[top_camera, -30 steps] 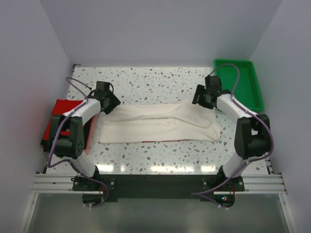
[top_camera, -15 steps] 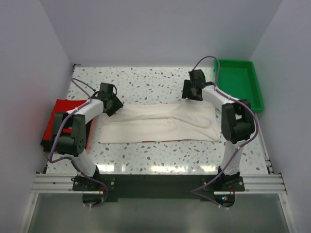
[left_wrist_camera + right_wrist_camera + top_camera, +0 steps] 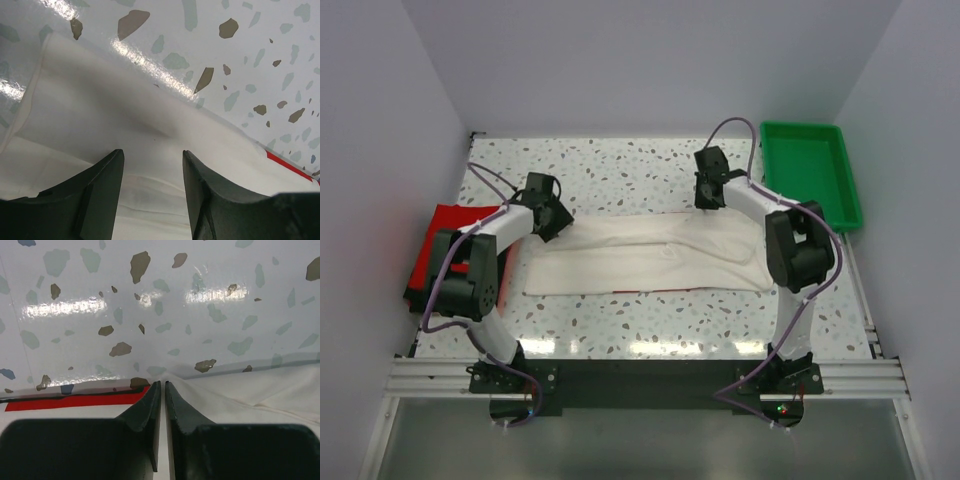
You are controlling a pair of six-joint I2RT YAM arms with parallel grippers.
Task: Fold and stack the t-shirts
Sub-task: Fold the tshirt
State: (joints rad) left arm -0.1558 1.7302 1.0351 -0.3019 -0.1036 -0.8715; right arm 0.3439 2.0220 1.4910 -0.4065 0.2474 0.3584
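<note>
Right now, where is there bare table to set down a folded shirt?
Free: the near strip between the cream shirt and the arm bases, and the far strip along the back wall, left of the green tray. Crowded: the left edge, with the red shirt.

wears glossy white shells between bulky black joints on the left arm [image 3: 505,222] and the right arm [image 3: 750,197], each trailed by a thin purple cable [image 3: 732,121] that loops free of the links. sits on flat black base plates [image 3: 500,380]. ends in matte black fingers [image 3: 95,195], broad at the root, wedge-shaped, tapering to blunt tips, with smooth inner faces.
</note>
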